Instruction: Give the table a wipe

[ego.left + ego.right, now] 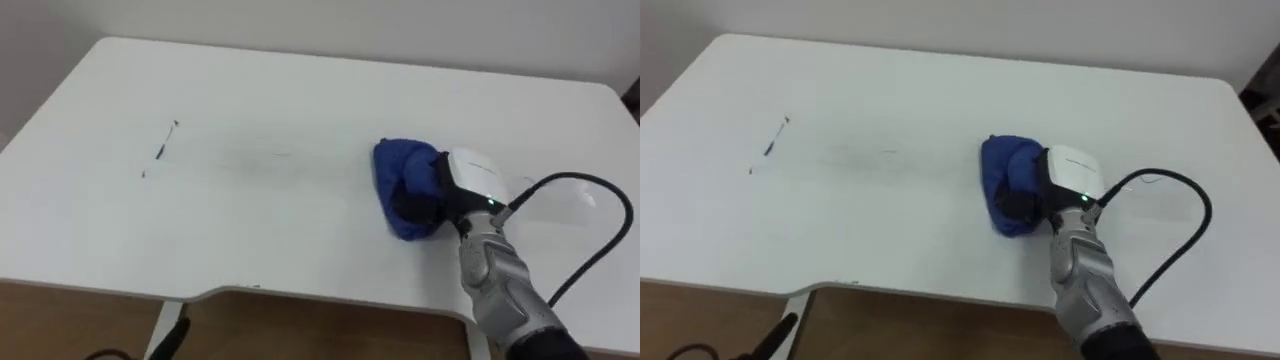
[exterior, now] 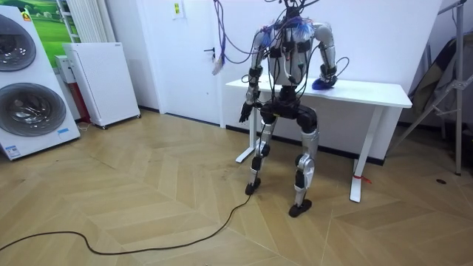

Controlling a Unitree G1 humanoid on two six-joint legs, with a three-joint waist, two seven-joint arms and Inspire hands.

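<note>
A bunched blue cloth (image 1: 393,168) lies on the white table (image 1: 300,80), right of its middle. My right hand (image 1: 470,178) rests on the cloth's right side, its dark fingers curled into the folds. Short dark marks (image 1: 160,150) streak the table's left part, with a faint grey smear between them and the cloth. In the room view I stand upright at the table's front edge. My right hand (image 2: 327,74) reaches onto the top there, and my left hand (image 2: 243,112) hangs by my side below the table's edge.
The table's front edge (image 1: 230,293) has a shallow cut-out near me. In the room view two washing machines (image 2: 29,96) and a white cabinet (image 2: 100,81) stand at the left, and a grey stand (image 2: 443,74) at the right. Wooden floor lies all round.
</note>
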